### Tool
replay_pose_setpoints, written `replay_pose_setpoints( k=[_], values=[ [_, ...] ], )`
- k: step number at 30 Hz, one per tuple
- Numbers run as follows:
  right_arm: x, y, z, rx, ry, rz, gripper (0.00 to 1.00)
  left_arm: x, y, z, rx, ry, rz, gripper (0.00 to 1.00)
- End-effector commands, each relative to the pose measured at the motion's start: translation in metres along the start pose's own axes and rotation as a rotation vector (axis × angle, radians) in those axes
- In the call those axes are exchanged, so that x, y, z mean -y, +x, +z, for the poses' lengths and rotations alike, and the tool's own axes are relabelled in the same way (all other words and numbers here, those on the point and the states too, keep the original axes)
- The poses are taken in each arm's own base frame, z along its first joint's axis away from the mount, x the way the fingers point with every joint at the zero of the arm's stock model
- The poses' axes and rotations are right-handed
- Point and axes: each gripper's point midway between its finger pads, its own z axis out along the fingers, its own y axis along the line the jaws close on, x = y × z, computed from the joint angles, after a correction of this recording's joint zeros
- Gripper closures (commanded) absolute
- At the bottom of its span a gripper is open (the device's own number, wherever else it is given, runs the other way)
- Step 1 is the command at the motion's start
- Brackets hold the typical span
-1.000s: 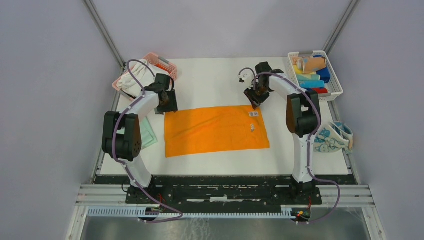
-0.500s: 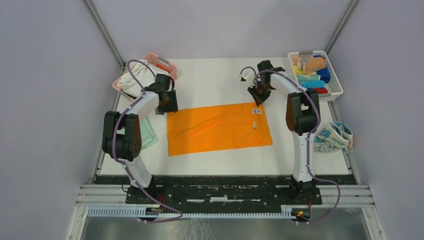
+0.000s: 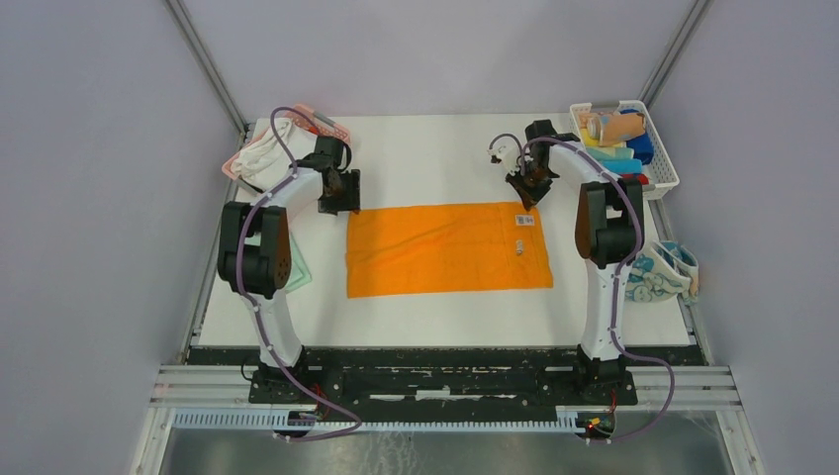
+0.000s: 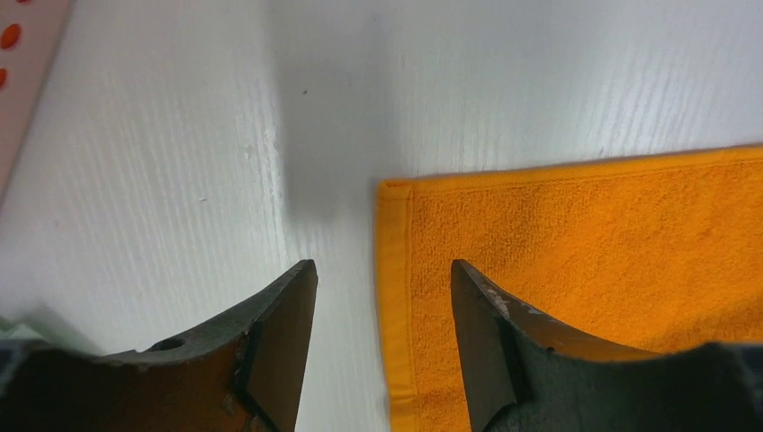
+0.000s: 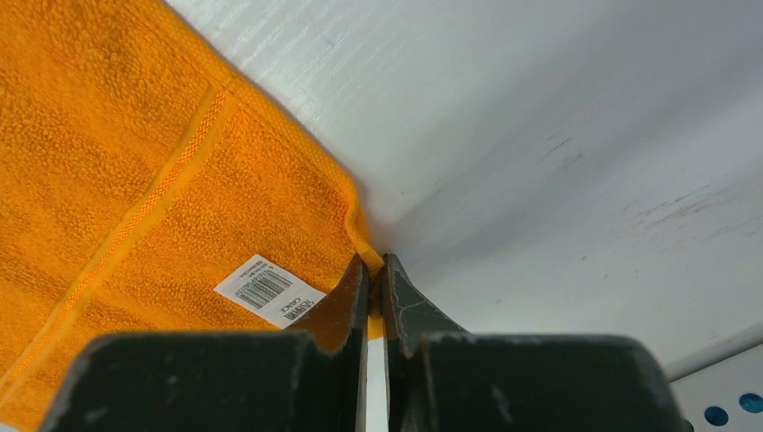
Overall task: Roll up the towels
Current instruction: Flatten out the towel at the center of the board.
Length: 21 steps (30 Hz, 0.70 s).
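An orange towel point(image 3: 445, 249) lies flat and spread in the middle of the white table. My right gripper point(image 3: 531, 194) is at its far right corner. In the right wrist view the jaws point(image 5: 376, 263) are shut on the towel's hem point(image 5: 360, 229), beside a white barcode label point(image 5: 270, 290). My left gripper point(image 3: 339, 198) hovers at the far left corner. It is open point(image 4: 382, 270), and its fingers straddle the towel's left edge point(image 4: 393, 297) without touching it. A mint green towel point(image 3: 297, 265) lies partly under the left arm. A white towel with teal print point(image 3: 661, 272) sits at the right edge.
A white basket point(image 3: 661, 158) at the far right holds several rolled cloths. At the far left stands a pink mesh basket point(image 3: 328, 125) with a white cloth point(image 3: 262, 153) in it. Grey walls close in both sides of the table.
The right gripper has closed on the towel's far right corner. The towel has slid to the right, and both arms have moved right with it.
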Motion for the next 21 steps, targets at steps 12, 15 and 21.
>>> replay_pose_setpoints(
  k=[12, 15, 21],
  values=[
    [0.000, 0.017, 0.001, -0.053, 0.006, -0.041, 0.93, 0.005, -0.009, 0.037, -0.034, 0.009, 0.130, 0.48],
    [-0.001, 0.017, 0.002, -0.055, 0.000, -0.043, 0.93, 0.007, 0.000, 0.046, -0.068, 0.014, 0.140, 0.52],
    [0.001, 0.019, -0.001, -0.063, 0.011, -0.048, 0.93, 0.010, 0.030, 0.061, -0.168, 0.000, 0.165, 0.62]
  ],
)
